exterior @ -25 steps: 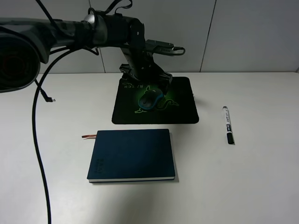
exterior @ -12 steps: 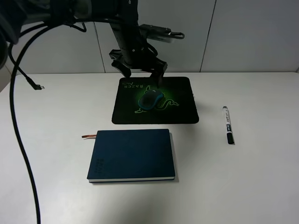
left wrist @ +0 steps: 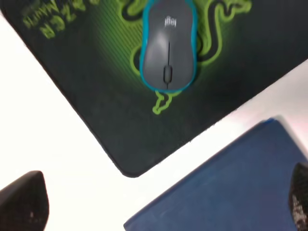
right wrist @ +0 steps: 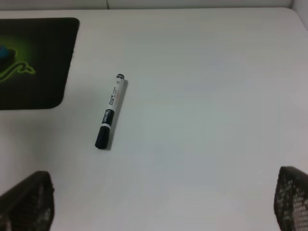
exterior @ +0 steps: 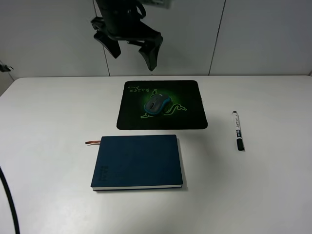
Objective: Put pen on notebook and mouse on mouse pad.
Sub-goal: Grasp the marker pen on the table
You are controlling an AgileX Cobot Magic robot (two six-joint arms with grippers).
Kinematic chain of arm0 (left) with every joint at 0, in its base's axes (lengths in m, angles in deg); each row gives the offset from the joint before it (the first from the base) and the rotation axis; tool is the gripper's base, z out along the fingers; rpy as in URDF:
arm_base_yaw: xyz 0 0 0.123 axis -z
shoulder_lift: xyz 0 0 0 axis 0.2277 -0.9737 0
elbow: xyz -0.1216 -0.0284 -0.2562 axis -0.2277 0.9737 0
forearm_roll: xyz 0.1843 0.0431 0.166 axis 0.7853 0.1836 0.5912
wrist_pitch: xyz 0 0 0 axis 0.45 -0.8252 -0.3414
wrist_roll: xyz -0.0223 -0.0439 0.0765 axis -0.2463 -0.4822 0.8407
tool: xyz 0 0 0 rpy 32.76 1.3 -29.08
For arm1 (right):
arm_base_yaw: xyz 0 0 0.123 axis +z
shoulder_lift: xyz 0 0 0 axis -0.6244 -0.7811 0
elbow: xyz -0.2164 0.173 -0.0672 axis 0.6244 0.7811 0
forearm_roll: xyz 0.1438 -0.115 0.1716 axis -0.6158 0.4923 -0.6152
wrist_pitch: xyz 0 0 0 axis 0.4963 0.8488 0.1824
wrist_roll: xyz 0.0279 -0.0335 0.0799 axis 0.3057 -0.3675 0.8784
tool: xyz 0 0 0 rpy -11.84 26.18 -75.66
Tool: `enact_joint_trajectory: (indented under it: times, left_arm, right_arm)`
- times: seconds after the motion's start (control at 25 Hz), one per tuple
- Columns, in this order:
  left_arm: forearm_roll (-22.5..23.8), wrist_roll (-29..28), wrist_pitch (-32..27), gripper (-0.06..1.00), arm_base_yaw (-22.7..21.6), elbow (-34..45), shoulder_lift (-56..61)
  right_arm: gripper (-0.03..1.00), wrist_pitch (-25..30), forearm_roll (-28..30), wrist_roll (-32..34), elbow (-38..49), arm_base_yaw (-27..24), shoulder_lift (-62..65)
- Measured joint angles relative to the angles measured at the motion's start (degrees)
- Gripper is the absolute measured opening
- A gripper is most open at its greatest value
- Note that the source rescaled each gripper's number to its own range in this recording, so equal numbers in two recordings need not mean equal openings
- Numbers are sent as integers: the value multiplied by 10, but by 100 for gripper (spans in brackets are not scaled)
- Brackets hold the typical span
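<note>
- Mouse (exterior: 156,103): small and rounded, grey top, bright teal band round the sides. The left wrist view shows a scroll wheel on the centre line and faint lettering on the shell.
- It sits on the mouse pad (exterior: 190,117), roughly mid-pad and right on the green snake logo.
- Pad: flat, black, rounded corners, with green lettering near its far left corner. It lies on the white table (exterior: 48,146).
- Pen (exterior: 238,130): slim white barrel with a black printed label and a black cap at the end nearer me. It lies flat on the table right of the pad, well apart from the notebook (exterior: 138,161).
- Notebook: dark teal hard cover, closed. White page edges show along the near side and a brown ribbon pokes out at the far left corner. It lies just in front of the pad.
- Left gripper (exterior: 133,58): hangs high above the pad's far edge, jaws spread wide, gripping nothing.
- Right gripper (right wrist: 159,202): seen only in its own wrist view. Its dark fingertips (right wrist: 26,202) stand far apart, released, over bare table short of the pen.
</note>
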Motion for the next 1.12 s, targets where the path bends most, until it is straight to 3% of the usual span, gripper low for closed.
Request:
enact_joint_trajectory:
  times: [0.28, 0.8, 1.12]
  left_arm:
    - [7, 0, 0, 100, 0, 79, 127]
    - [60, -46, -1, 100, 0, 437, 536]
    - [60, -47, -1, 100, 0, 585, 800]
  right_arm:
    - [100, 0, 0, 0, 0, 0, 0]
    - [100, 0, 0, 0, 0, 0, 0]
    - [100, 0, 0, 0, 0, 0, 0]
